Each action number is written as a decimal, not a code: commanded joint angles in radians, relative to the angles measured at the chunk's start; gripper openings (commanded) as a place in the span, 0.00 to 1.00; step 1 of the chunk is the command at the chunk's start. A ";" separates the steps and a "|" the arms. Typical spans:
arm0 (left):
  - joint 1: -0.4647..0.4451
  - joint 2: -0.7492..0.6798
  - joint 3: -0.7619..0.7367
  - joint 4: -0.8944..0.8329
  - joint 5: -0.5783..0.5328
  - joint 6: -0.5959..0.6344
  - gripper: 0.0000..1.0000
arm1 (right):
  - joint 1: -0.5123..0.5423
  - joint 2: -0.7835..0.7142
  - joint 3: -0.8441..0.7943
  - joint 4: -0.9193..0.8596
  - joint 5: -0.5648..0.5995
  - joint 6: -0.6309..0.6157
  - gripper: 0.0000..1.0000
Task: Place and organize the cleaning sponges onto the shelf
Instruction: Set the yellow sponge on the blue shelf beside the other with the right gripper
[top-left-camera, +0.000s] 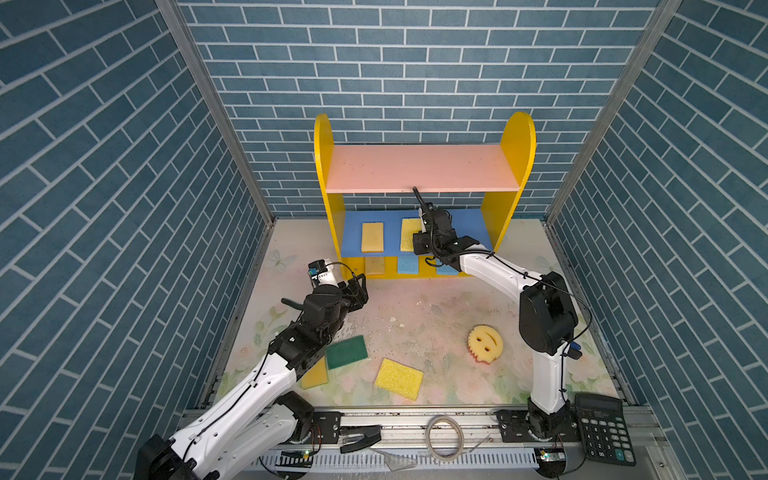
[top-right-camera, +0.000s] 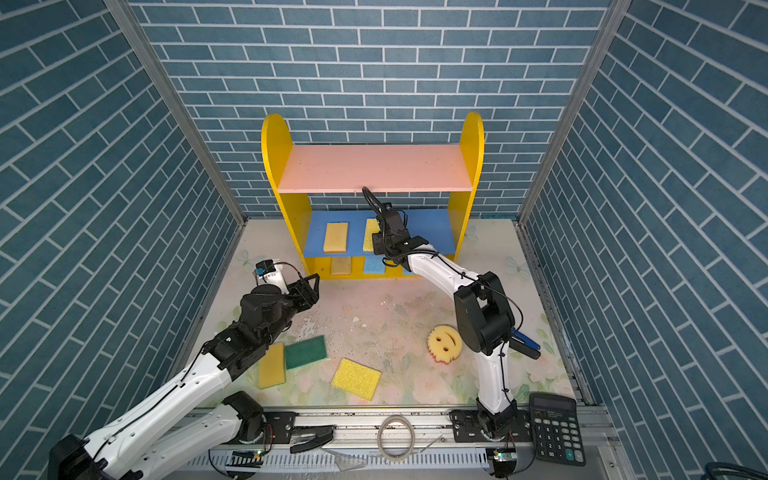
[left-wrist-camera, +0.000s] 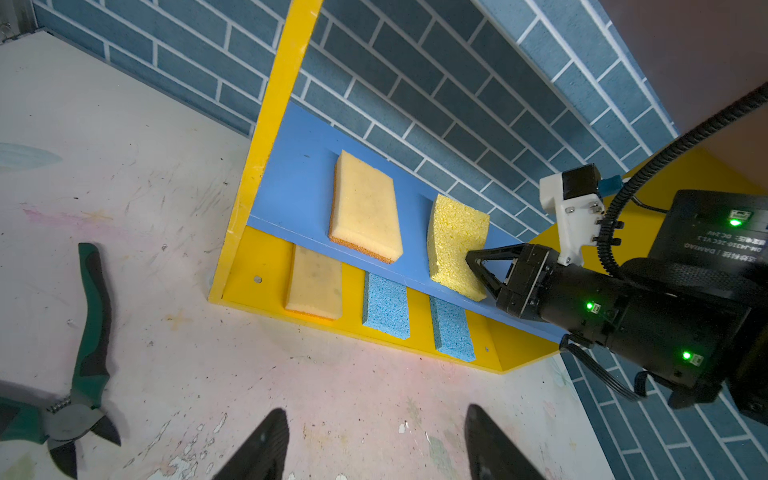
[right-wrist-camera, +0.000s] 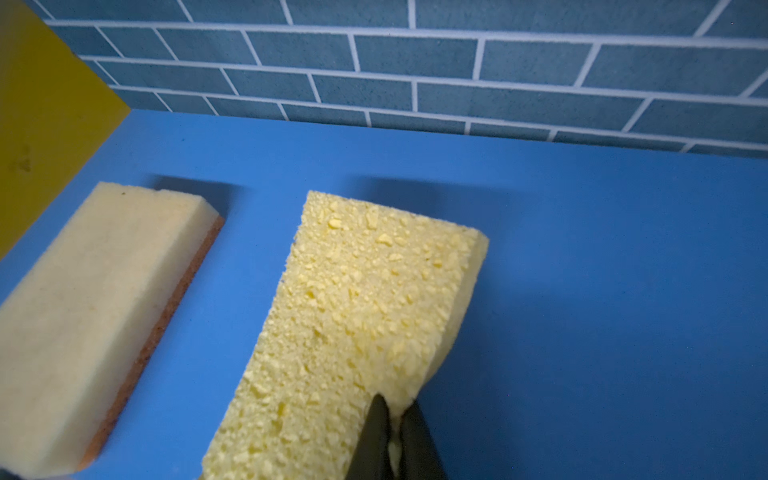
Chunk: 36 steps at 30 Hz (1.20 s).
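Note:
The shelf stands against the back wall. On its blue middle board lie a tan sponge and a porous yellow sponge, tilted up at one corner. My right gripper is shut on that corner. The yellow base holds a tan sponge and two light blue sponges. On the table lie a green-topped sponge, a yellow sponge partly under my left arm, another yellow sponge and the smiley sponge. My left gripper hangs open and empty before the shelf's left side.
Green-handled pliers lie on the table left of the left gripper. A black calculator and a coil of cable sit on the front rail. Blue brick walls close in the left, right and back.

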 joint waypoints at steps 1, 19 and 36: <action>-0.002 0.009 0.008 0.005 0.008 0.001 0.68 | -0.023 0.034 0.044 -0.031 0.001 0.019 0.18; -0.001 0.003 -0.012 0.016 -0.017 -0.023 0.68 | -0.026 -0.023 0.036 -0.042 -0.006 -0.003 0.34; -0.002 -0.013 -0.033 0.005 -0.025 -0.035 0.68 | -0.028 -0.113 0.014 -0.020 -0.059 0.047 0.40</action>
